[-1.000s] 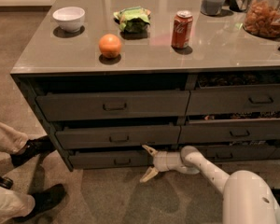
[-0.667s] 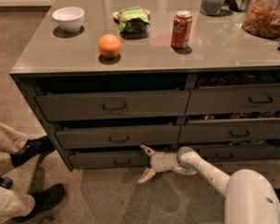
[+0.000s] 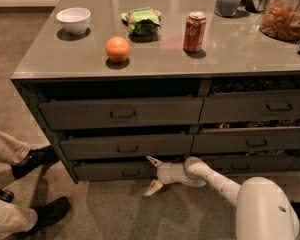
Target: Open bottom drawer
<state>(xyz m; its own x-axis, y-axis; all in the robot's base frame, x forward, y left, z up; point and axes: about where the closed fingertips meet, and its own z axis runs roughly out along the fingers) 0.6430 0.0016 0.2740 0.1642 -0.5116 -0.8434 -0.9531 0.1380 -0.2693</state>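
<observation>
The bottom drawer (image 3: pixel 107 171) is the lowest, shallowest grey front of the left stack, under the counter, and it stands out only slightly. Its small dark bar handle (image 3: pixel 131 173) sits at the middle. My gripper (image 3: pixel 152 174) reaches in low from the right on a white arm, just right of that handle and in front of the drawer's right part. It is open, one pale finger pointing up at the drawer front and the other down toward the carpet. Nothing is between the fingers.
On the counter (image 3: pixel 240 59) stand a white bowl (image 3: pixel 73 19), an orange (image 3: pixel 118 49), a green bag (image 3: pixel 141 21), a red soda can (image 3: pixel 194 31) and a snack jar (image 3: pixel 287 14). A person's legs and black shoes (image 3: pixel 37 160) are at the left. My white arm (image 3: pixel 267 209) fills the lower right.
My gripper has slid a little to the left along the bottom drawer front, closer to the handle. The drawers have not visibly moved.
</observation>
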